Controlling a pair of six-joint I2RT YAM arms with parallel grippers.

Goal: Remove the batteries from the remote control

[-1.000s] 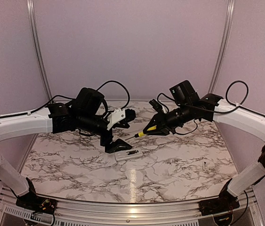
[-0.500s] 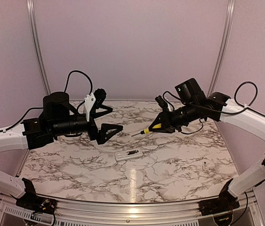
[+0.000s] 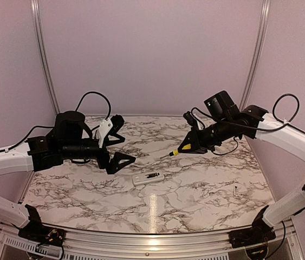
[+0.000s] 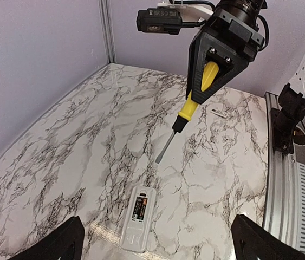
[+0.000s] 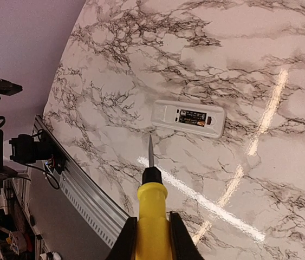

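Observation:
The white remote control (image 3: 148, 177) lies flat on the marble table, its compartment open and facing up. Dark batteries (image 4: 141, 207) sit inside that recess, also seen in the right wrist view as batteries (image 5: 193, 117). My left gripper (image 3: 121, 142) hovers open, up and left of the remote, nothing between its fingers; in its own view the remote control (image 4: 130, 234) lies between the spread fingertips, below them. My right gripper (image 3: 187, 145) is shut on a yellow-handled screwdriver (image 5: 152, 203). Its blade points down toward the remote control (image 5: 163, 114), clearly above and apart from it.
A small pale screw-like piece (image 3: 234, 190) lies on the table at the right. A metal rail (image 3: 152, 238) runs along the near edge. Purple walls close in the back and both sides.
My left arm has drawn back to the left, away from the remote, its gripper staying open. My right gripper has moved the screwdriver slightly to the right.

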